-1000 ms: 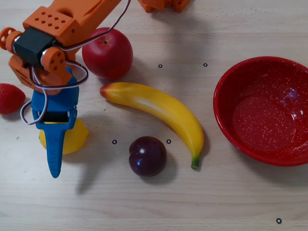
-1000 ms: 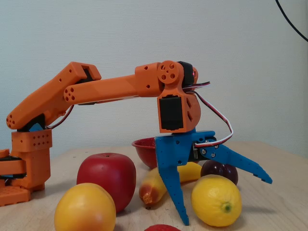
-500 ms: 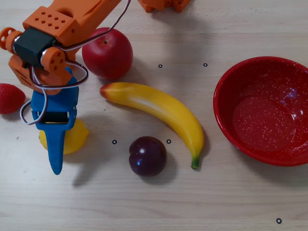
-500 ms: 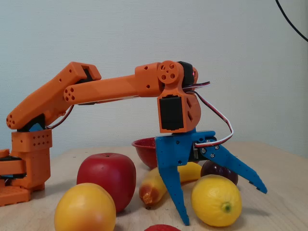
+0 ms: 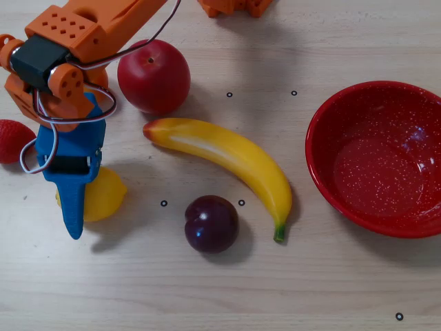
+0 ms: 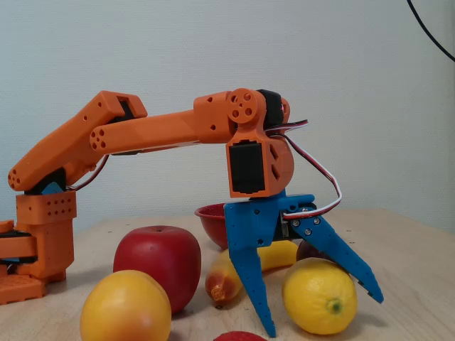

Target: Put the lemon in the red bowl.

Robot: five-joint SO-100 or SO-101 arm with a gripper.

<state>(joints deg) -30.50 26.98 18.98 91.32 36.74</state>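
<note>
The lemon [image 5: 107,195] lies on the table at the left of the overhead view, partly under my gripper [image 5: 73,203]. In the fixed view the lemon [image 6: 316,293] sits between the two blue fingers. My gripper [image 6: 322,315] is open, and its jaws straddle the lemon without closing on it. One finger points straight down beside the lemon and the other slants over its top. The red bowl [image 5: 324,148] stands empty at the far right of the overhead view. Only part of it [image 6: 210,213] shows behind the gripper in the fixed view.
A red apple [image 5: 153,74], a banana [image 5: 220,153] and a dark plum [image 5: 211,223] lie between the lemon and the bowl. A small red fruit [image 5: 10,141] sits at the left edge. An orange-yellow fruit [image 6: 125,309] shows in the fixed view only.
</note>
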